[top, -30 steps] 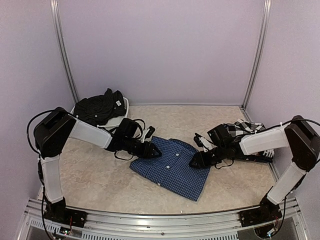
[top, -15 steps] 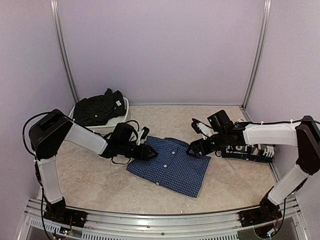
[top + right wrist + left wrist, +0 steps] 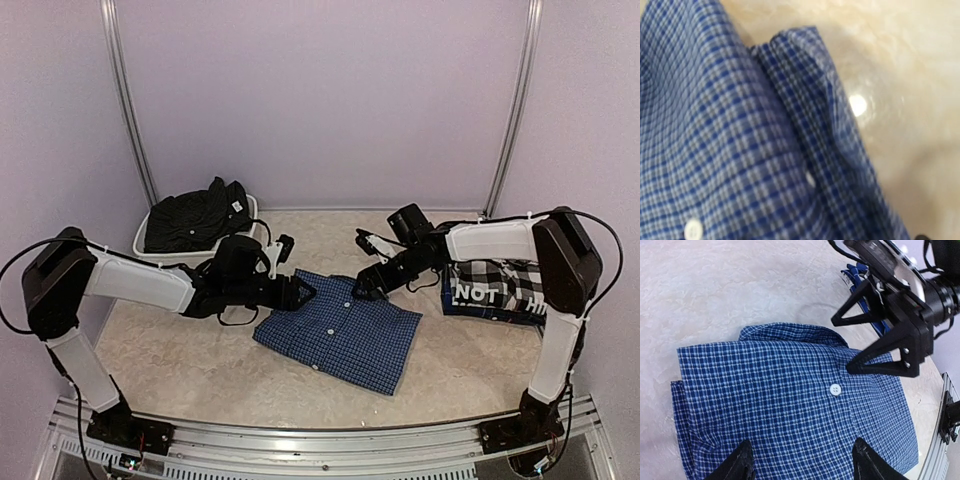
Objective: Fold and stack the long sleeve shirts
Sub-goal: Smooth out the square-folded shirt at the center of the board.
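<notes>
Top view. The folded blue checked shirt (image 3: pixel 340 335) lies at centre frame on the table (image 3: pixel 180 350). The left gripper (image 3: pixel 292 293), jaws apart and empty, is at the shirt's left edge. The right gripper (image 3: pixel 362 283), jaws spread wide and empty, is at its collar. At right, the black-and-white check shirt (image 3: pixel 495 290) reads "NOT". At upper left, the black shirt (image 3: pixel 195 220) fills a white bin (image 3: pixel 254 222); its tag (image 3: pixel 237 207) is illegible.
</notes>
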You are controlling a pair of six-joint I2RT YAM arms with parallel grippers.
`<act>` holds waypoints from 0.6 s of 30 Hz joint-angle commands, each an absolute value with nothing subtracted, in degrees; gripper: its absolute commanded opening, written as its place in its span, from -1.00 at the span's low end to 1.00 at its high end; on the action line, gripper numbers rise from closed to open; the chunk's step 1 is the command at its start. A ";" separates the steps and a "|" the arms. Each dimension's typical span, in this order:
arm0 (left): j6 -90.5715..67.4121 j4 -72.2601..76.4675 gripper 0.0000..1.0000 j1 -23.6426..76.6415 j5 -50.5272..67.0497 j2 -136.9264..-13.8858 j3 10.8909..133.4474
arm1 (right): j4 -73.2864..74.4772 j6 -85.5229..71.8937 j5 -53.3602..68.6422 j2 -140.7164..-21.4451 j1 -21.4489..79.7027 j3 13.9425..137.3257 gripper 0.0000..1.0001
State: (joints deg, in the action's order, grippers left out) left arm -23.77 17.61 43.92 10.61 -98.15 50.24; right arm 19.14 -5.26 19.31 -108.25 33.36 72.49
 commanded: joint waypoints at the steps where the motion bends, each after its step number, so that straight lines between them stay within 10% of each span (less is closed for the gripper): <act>1: -23.72 17.57 0.27 47.66 6.52 -95.22 46.03 | 21.82 -0.78 25.70 -111.66 31.99 77.10 0.90; 18: -27.05 19.10 0.29 57.43 -2.20 -93.08 38.15 | 24.17 4.35 34.32 -120.21 29.26 80.33 0.89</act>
